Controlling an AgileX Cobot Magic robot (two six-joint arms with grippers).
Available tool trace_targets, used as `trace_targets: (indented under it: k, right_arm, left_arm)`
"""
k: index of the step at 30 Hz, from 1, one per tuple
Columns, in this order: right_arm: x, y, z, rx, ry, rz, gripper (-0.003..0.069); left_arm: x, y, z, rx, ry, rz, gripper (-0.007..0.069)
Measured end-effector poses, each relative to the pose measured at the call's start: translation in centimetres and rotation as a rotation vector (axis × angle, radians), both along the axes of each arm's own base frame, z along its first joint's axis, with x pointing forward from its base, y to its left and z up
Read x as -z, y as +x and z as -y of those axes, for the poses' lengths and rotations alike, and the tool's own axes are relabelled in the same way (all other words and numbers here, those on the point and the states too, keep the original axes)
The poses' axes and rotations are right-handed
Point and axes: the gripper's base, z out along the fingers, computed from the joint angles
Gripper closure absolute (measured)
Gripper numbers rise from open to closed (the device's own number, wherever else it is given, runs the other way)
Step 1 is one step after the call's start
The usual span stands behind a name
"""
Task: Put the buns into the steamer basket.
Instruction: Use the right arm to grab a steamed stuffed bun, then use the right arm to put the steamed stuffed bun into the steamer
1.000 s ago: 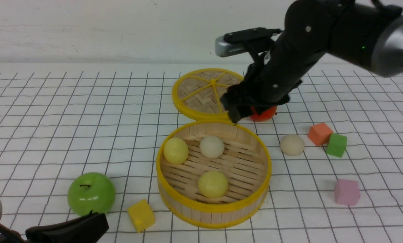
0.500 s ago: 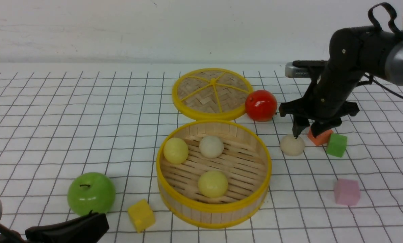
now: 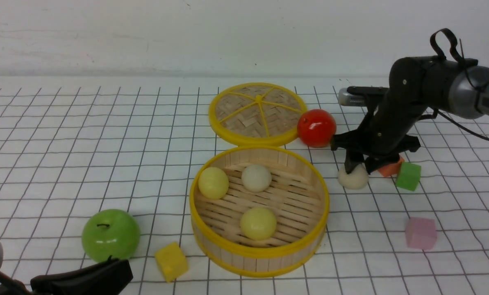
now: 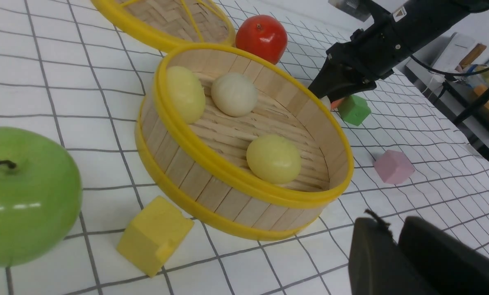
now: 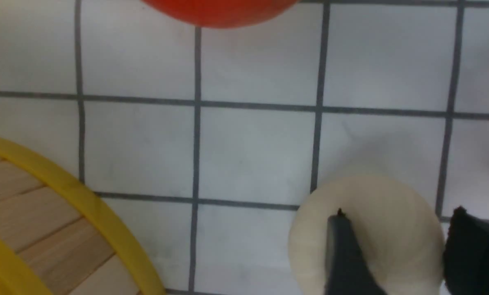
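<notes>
The steamer basket (image 3: 321, 196) stands at the table's middle front and holds two pale yellow buns (image 3: 213, 182) (image 3: 258, 223) and one cream bun (image 3: 256, 178). It also shows in the left wrist view (image 4: 244, 186) with the same buns inside. The fourth bun (image 3: 353, 179), cream-beige, lies on the table right of the basket. My right gripper (image 3: 361, 168) is open directly over it, its fingers straddling the bun (image 5: 392, 246) in the right wrist view, gripper (image 5: 398, 213). My left gripper (image 3: 80, 278) is nearly shut and empty at the front left, well above the table (image 4: 392, 223).
The flat woven lid (image 3: 258, 112) lies behind the basket with a red apple (image 3: 317, 127) beside it. An orange cube (image 3: 392, 169) and a green cube (image 3: 408, 176) sit just right of the right gripper. A pink cube (image 3: 420, 233), yellow cube (image 3: 171, 260) and green apple (image 3: 111, 234) lie in front.
My right arm swung from over the lid to the right, then shifted left and down over the cream bun on the table. The left arm and the buns have not moved.
</notes>
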Motion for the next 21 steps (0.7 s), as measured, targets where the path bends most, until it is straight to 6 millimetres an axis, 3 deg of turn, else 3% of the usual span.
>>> trace_targets:
  k: [9,12,16,18,19,21]
  right_arm:
    - [-0.8,-0.5,0.1,-0.061,-0.016,-0.011,0.0643]
    - [-2.1,-1.0,0.1,-0.082,-0.021,-0.014,0.0645]
    - [-6.0,-2.8,-0.5,-0.143,0.019,-0.001,0.0645]
    - [-8.5,-4.3,-1.8,-0.196,0.08,0.012,0.0645]
    - [-8.7,-4.4,-2.0,-0.202,0.086,0.012,0.0645]
    - [-10.6,-6.2,-4.3,-0.28,0.156,0.015,0.0645]
  left_arm:
    - [0.0,0.0,0.0,0.0,0.0,0.0,0.0531]
    - [0.0,0.0,0.0,0.0,0.0,0.0,0.0528]
    - [0.0,0.0,0.0,0.001,0.001,-0.002,0.0522]
    - [0.0,0.0,0.0,0.001,0.001,-0.002,0.0522]
    - [0.0,0.0,0.0,0.001,0.001,-0.002,0.0522]
    - [0.0,0.0,0.0,0.001,0.001,-0.002,0.0517]
